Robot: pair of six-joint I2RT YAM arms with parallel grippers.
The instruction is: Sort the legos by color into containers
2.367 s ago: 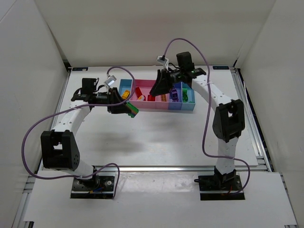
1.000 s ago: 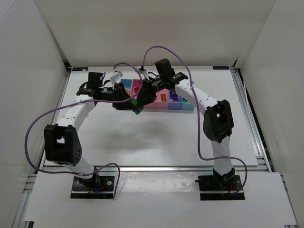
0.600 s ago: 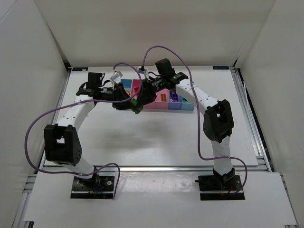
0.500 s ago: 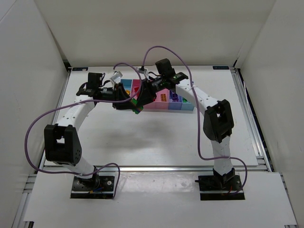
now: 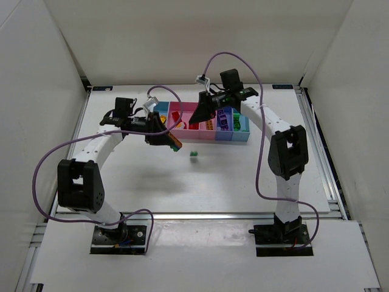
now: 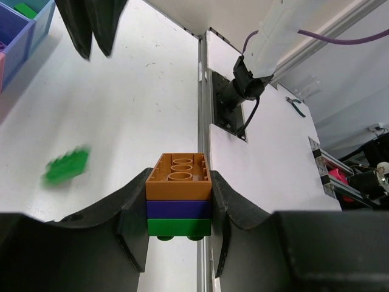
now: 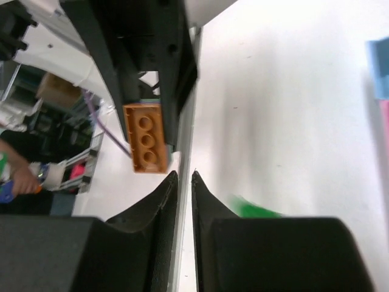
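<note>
Left gripper (image 6: pixel 179 210) clamped on a three-brick stack (image 6: pixel 179 201): orange on top, purple mid, green bottom. Stack is held off the table (image 5: pixel 243 176), just in front of the left end of the containers (image 5: pixel 237 137). Right gripper (image 7: pixel 182 182) has its jaws nearly together, only a thin slit, nothing between them. It hangs over the near wall of the row around the wide pink bin, tips pointing toward the left gripper, close but apart. Loose green lego (image 5: pixel 194 156) is on the near side of the containers, toward the table's middle, between the two grippers and lower. It is blurred in both wrist views, can't tell if it rests on the surface or is in the air. Containers row sits along the table's far edge, about centred. Inside: red pieces in the wide pink bin, yellow/orange in the narrow pink, purple in the dark blue, green in the rightmost light blue; leftmost light blue has a yellowish piece, too small to be sure
</note>
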